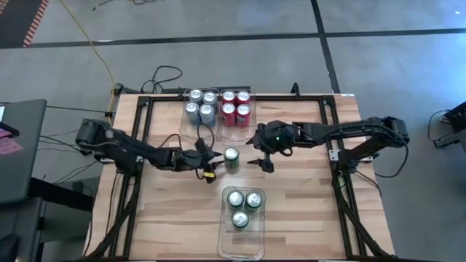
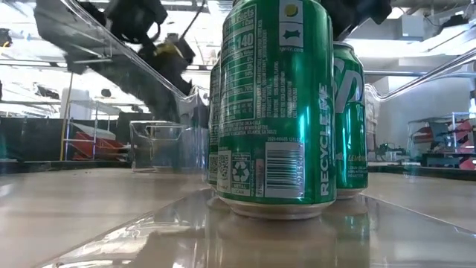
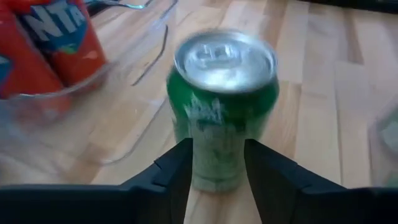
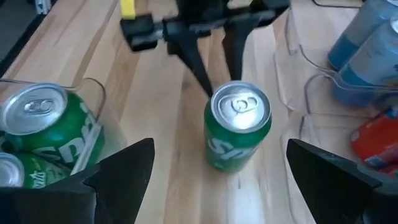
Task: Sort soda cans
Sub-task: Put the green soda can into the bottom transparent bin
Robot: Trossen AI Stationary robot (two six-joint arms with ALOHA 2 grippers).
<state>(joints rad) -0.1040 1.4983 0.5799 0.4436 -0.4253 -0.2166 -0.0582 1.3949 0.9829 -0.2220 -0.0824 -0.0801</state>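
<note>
Green can [image 3: 222, 106], silver top, upright just beyond left pincer [image 3: 217, 163] fingertips, not gripped; right pincer [image 4: 217, 171] spread.

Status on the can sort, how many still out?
Done: four silver-blue cans and four red cans binned, three green cans in the near bin. In hand: left gripper fingers point at the last green can; right gripper open beside it. Left: bin that can.

We saw a glossy green metal soda can [image 3: 222, 118] with a bright brushed silver top, standing on the pale, smooth-finished wooden table [image 1: 306, 211]. The near clear rectangular plastic bin [image 1: 242, 245] looked shiny and transparent. The left gripper's matt black fingers [image 3: 171, 171] pointed at the can.
</note>
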